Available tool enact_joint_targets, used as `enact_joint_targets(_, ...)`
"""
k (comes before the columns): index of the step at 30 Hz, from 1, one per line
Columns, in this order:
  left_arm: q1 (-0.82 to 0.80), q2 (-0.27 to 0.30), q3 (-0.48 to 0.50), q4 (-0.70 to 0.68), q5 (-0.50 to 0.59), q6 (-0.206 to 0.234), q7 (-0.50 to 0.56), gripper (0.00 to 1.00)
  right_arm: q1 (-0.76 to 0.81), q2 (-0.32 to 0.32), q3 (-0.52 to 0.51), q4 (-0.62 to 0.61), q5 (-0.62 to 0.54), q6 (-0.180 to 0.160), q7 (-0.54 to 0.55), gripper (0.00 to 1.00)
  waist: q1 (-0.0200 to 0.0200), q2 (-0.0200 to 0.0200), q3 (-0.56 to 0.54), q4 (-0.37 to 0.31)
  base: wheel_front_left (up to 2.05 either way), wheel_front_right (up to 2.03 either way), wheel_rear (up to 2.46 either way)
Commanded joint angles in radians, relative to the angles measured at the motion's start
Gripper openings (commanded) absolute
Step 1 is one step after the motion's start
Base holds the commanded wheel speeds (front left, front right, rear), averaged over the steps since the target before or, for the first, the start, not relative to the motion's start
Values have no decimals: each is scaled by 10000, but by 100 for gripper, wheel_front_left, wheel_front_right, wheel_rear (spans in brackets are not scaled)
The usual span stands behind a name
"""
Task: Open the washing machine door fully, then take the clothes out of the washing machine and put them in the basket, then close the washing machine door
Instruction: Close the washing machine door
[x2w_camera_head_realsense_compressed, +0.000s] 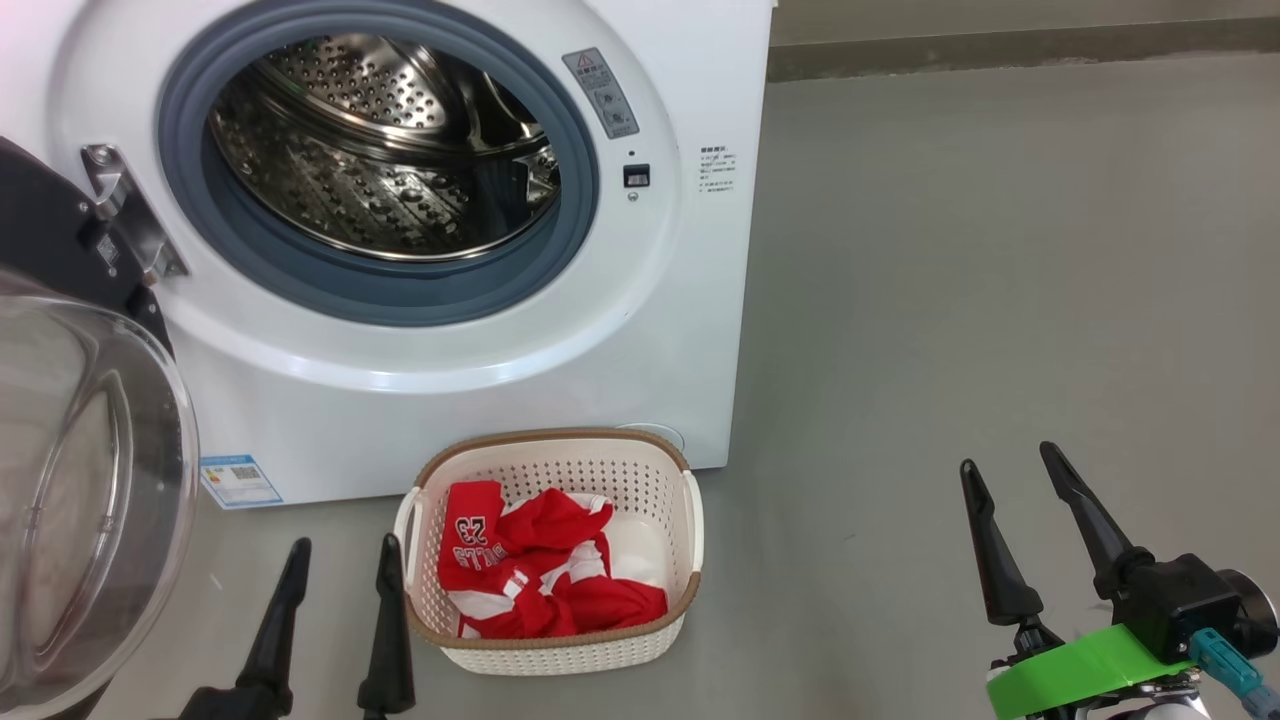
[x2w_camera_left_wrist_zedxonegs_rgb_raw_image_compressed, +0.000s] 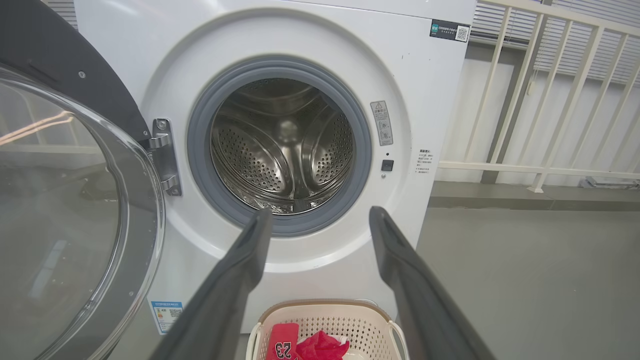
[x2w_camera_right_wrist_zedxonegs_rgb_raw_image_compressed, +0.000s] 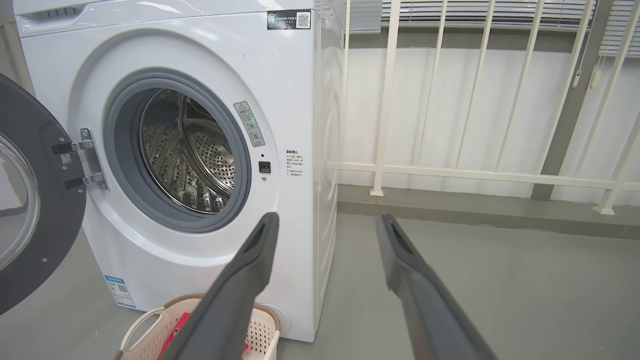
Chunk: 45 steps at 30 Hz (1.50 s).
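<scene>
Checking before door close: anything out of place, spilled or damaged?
Nothing stands out. The clothes sit bunched inside the basket, none on the floor. The drum looks empty. The washing machine door hangs open, no visible damage.

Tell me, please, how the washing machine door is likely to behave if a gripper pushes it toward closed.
The washing machine door hangs on a metal hinge, so it should swing in an arc rather than slide. Its bulging glass window looks smooth, so a push there may slip; the dark rim seems safer. It looks rigid, probably fairly heavy.
</scene>
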Motion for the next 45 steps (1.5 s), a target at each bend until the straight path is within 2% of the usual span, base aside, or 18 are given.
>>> enact_joint_targets(1,-116,96,302,-330,110,-56,-80,100,-133,-75,239,-219,12,44,-65,100,0,0,15,6,0,0,0)
enact_joint_targets(9,-103,94,303,-336,239,35,-80,100,-70,-75,201,-237,27,44,-65,100,0,0,76,175,0,0,0)
enact_joint_targets(19,-141,92,384,-550,296,177,-80,100,-62,-75,275,-244,79,44,-65,100,0,0,127,887,0,0,0)
enact_joint_targets(35,-63,105,417,-1080,460,559,-50,100,-303,-75,697,-297,-15,44,-65,100,0,0,-58,3175,0,0,0)
enact_joint_targets(45,168,158,349,-1351,575,913,420,100,-384,-75,1017,-300,45,44,-65,100,0,0,-101,4564,0,0,0)
